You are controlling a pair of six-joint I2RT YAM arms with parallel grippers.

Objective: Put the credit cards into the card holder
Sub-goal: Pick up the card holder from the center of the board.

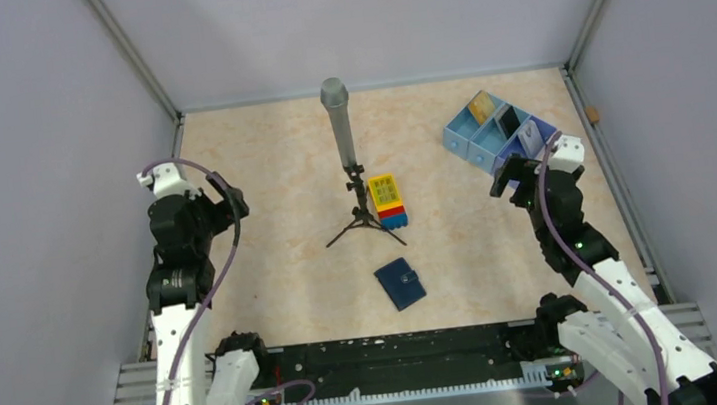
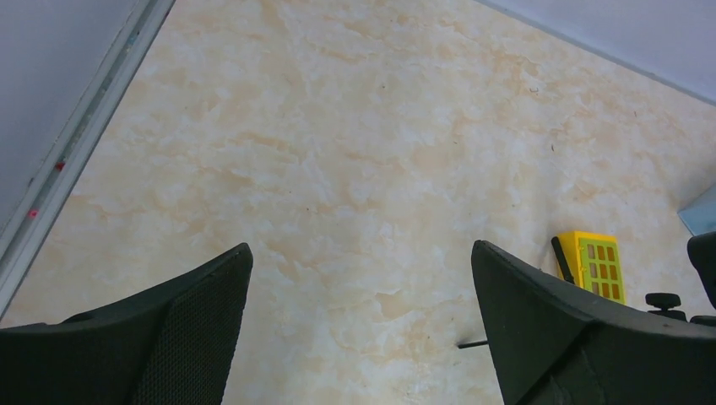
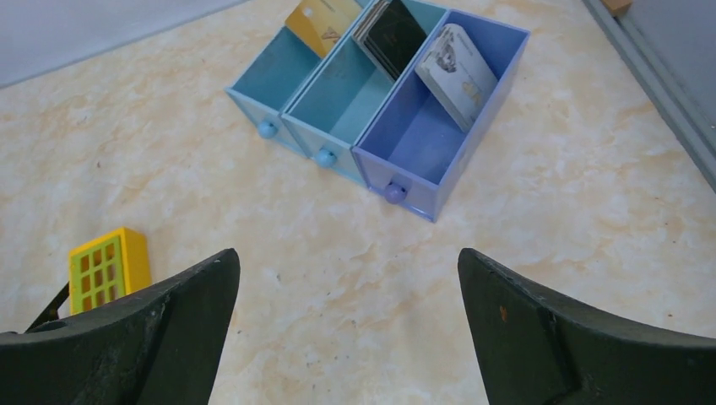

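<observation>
Currently the left claw [image 2: 359,247] and right claw [image 3: 346,253] are hanging released, gripping nothing. Thin gold, dark and pale plastic credit cards [image 3: 393,34] are leaning inside the pale blue three-compartment tray [image 3: 418,198], well apart from the closed navy folding card holder [image 1: 400,284] lying on the marbled worktop [image 1: 277,231]. A careless pinch is risking knocking a card flat or shoving the tray.

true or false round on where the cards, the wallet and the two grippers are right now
1. The card holder lies closed on the table. True.
2. The cards lie flat on the table beside the tray. False: the gold card, dark card and pale card each lean in their own compartment of the tray.
3. The left gripper and right gripper are both open and empty. True.
4. The toy brick block sits inside the tray. False: the toy brick block stands on the table by the tripod.
</observation>
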